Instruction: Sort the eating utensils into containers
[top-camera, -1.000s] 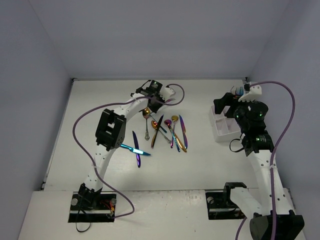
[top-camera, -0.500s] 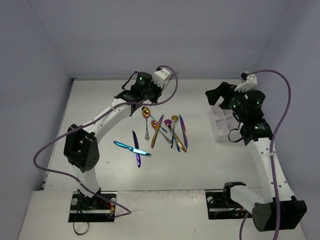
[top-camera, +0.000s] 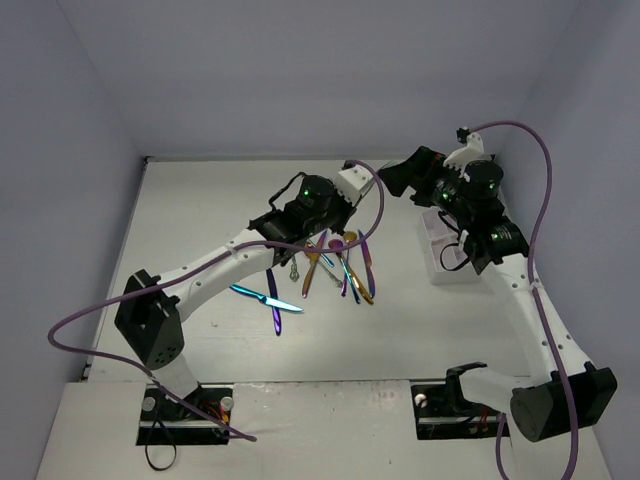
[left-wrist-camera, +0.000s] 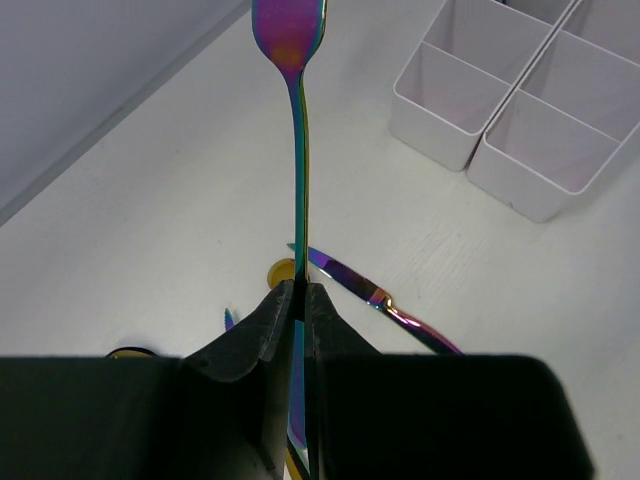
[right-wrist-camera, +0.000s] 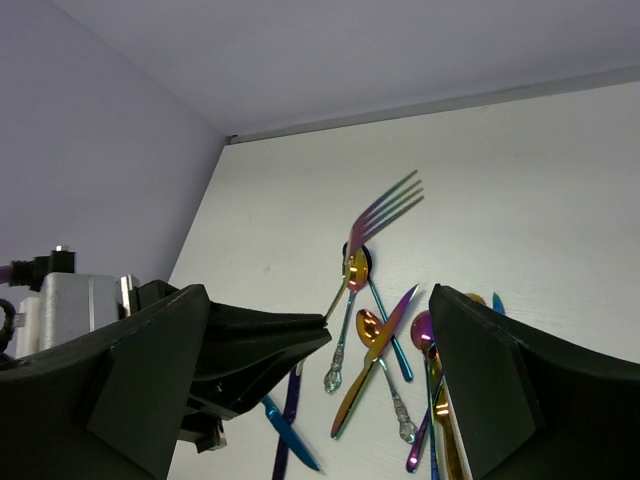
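The left pincer is clamped tight on the handle of a rainbow fork. Its two dark fingers pinch the handle low down, so most of the shaft runs straight out past the tips. The fork is held up off the table, and the right wrist view shows its tines fanned out in the air.

Ahead of those tips and off to their right stands the white caddy, its square compartments open to the top. Underneath the left pincer is the heap of loose utensils. A rainbow knife lies flat just to the right of the fingers, and the gold bowl of a spoon peeks out right at the tips.

Back from that pincer, toward its own arm's base and apart from the heap, a teal knife and a purple knife lie crossed on the table.

The right pincer hangs with its jaws spread wide, turned toward the left pincer. From its own camera the raised fork and the heap both show in the gap between its fingers, with the heap lower down. In the overhead view the caddy sits behind this pincer, partly covered by the right arm.
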